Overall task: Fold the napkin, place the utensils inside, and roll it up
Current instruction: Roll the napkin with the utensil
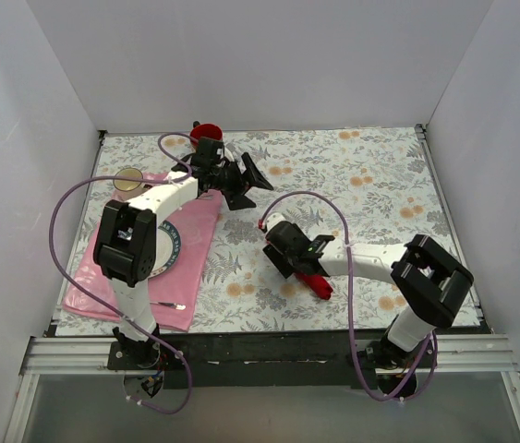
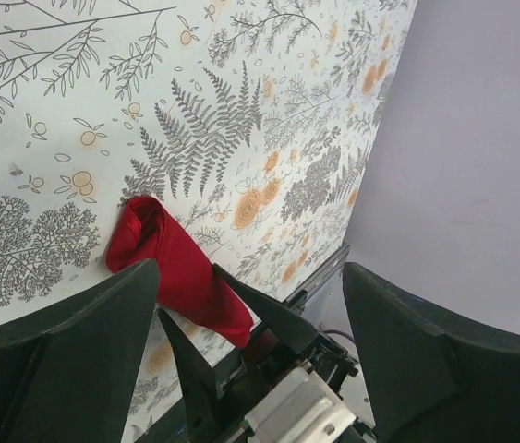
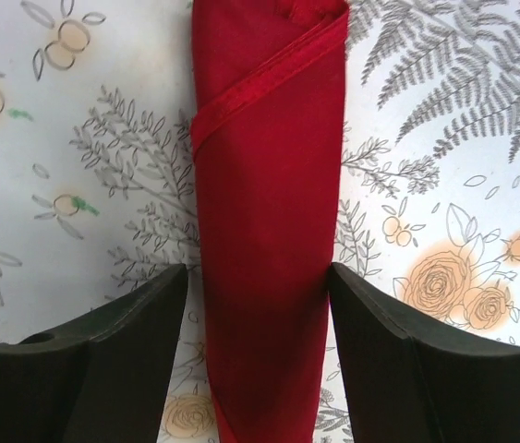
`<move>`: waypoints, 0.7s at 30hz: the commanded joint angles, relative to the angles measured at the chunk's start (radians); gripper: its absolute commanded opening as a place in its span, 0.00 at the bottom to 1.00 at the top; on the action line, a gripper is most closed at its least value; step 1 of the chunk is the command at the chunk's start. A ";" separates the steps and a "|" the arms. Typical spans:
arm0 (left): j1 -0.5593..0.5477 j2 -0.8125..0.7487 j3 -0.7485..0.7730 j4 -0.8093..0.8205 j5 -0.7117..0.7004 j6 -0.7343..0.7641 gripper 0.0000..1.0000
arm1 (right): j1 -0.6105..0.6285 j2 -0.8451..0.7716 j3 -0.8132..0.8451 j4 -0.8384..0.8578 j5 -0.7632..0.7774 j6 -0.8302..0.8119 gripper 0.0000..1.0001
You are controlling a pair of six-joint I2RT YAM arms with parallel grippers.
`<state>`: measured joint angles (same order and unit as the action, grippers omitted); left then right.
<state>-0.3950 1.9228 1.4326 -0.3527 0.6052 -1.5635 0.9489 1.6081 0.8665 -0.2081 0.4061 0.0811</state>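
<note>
The red napkin lies rolled into a long narrow tube on the flowered tablecloth, its hem wrapping diagonally near the far end. My right gripper points down over it, open. Its fingers straddle the roll: a thin gap shows on the left, and the right finger is at the cloth's edge. From above, the napkin pokes out on both sides of the right gripper. My left gripper hangs open and empty above the back of the table, looking across at the napkin. No utensils show by the napkin.
A pale pink placemat at the left carries a plate and a silver utensil. A red cup and a mug stand at the back left. White walls close in three sides.
</note>
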 commanded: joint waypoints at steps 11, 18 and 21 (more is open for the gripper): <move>-0.004 -0.199 -0.192 -0.020 0.054 0.207 0.80 | -0.091 0.064 -0.044 0.091 -0.175 0.134 0.17; 0.010 -0.237 -0.161 -0.048 0.068 0.221 0.80 | -0.243 0.035 -0.050 0.260 -0.714 0.218 0.03; 0.010 -0.235 -0.159 -0.020 0.105 0.191 0.80 | -0.321 0.053 -0.076 0.388 -0.947 0.337 0.04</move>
<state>-0.3916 1.7626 1.2442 -0.3923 0.6521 -1.3678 0.7063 1.6329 0.8330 0.0105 -0.1112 0.2535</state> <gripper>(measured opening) 0.805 0.122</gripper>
